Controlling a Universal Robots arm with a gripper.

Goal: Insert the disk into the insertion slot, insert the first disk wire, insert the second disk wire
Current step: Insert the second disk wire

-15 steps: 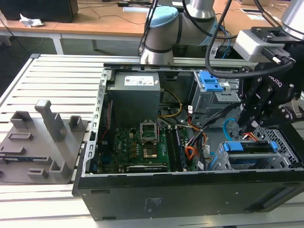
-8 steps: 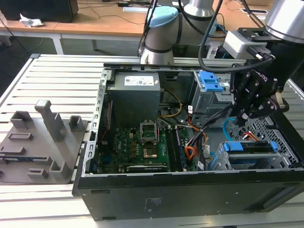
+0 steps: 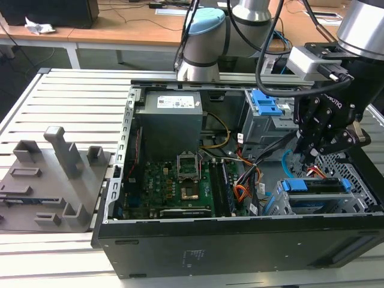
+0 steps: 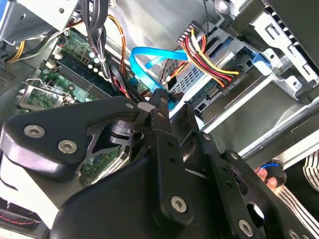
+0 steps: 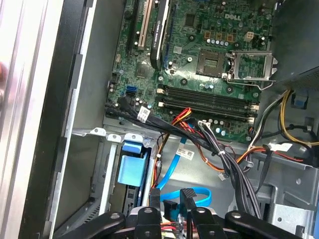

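The disk [image 3: 317,185], in its bright blue carrier, lies in the insertion slot [image 3: 281,205], a silver perforated cage at the case's front corner on the exterior view's right. My gripper [image 3: 303,157] hangs just behind the disk's connector end. In both wrist views its black fingers [image 4: 160,119] are part open around the plug end of a light blue flat disk wire [image 4: 148,56], which loops back toward the board. A black plug with red, yellow and black wires [image 4: 219,73] sits against the disk's edge. The first wrist view shows the gripper [image 5: 172,198], the blue wire [image 5: 195,195] and the carrier [image 5: 132,169].
A taller grey cage with a blue latch [image 3: 264,111] stands behind the gripper. Loose black and orange cable bundles [image 5: 219,149] cross between the cages and the green motherboard [image 3: 174,186]. The power supply [image 3: 171,117] fills the back. A grey fixture plate [image 3: 54,174] lies outside the case.
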